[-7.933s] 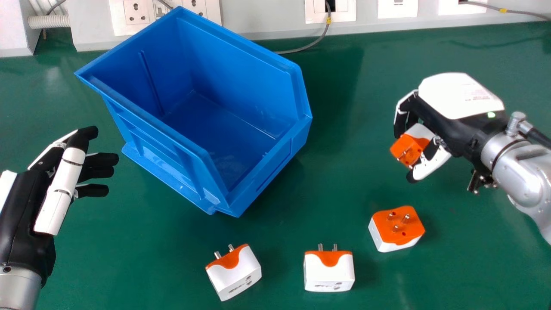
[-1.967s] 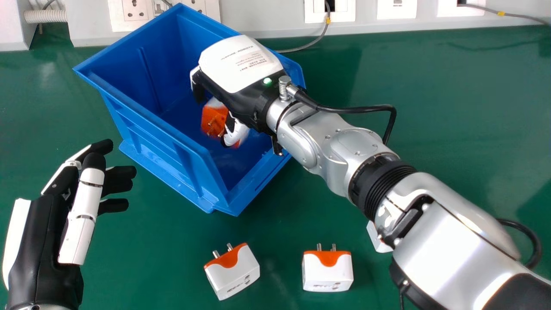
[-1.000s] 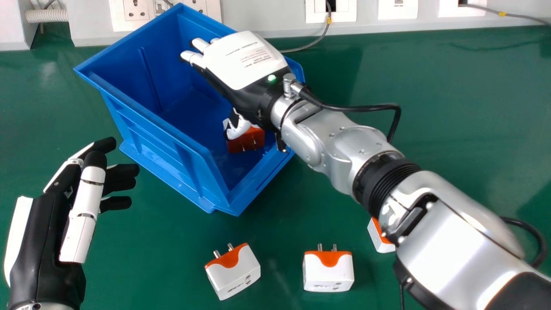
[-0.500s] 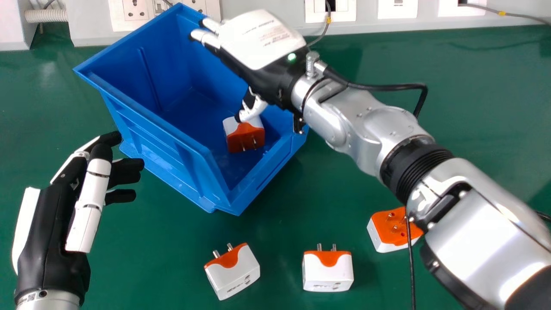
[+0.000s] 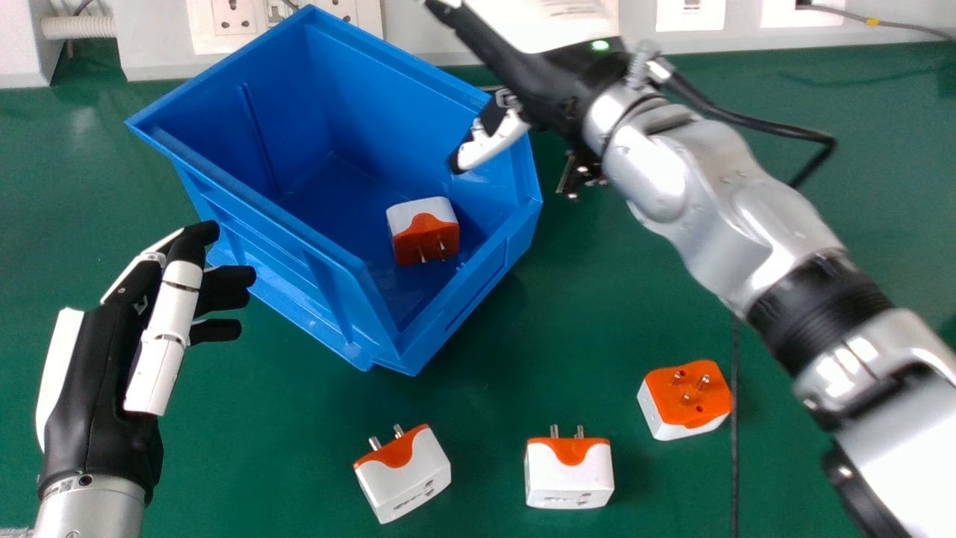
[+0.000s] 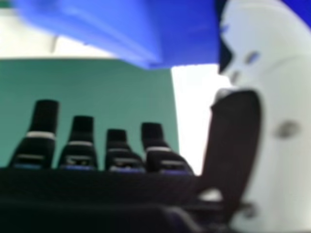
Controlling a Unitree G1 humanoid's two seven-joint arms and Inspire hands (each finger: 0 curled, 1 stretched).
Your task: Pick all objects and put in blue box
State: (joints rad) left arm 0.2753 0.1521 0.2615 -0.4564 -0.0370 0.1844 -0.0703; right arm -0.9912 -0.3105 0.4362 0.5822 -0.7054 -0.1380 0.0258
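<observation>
Clearing the blue box [image 5: 373, 97], the right hand [image 5: 549, 86], with fingers and thumb apart, should pass above the rim, then slowly approach the pins-up adapter [image 5: 687, 396].

A plug adapter [image 5: 422, 215] is sitting inside the box [image 5: 373, 112], sockets [image 5: 237, 18] running behind it. On the table [image 5: 284, 433], a second adapter [image 5: 407, 478] is lying before the box, a third adapter [image 5: 569, 474] is resting to its right, and a fourth adapter [image 5: 687, 396] is lying farther right, slightly farther back.
</observation>
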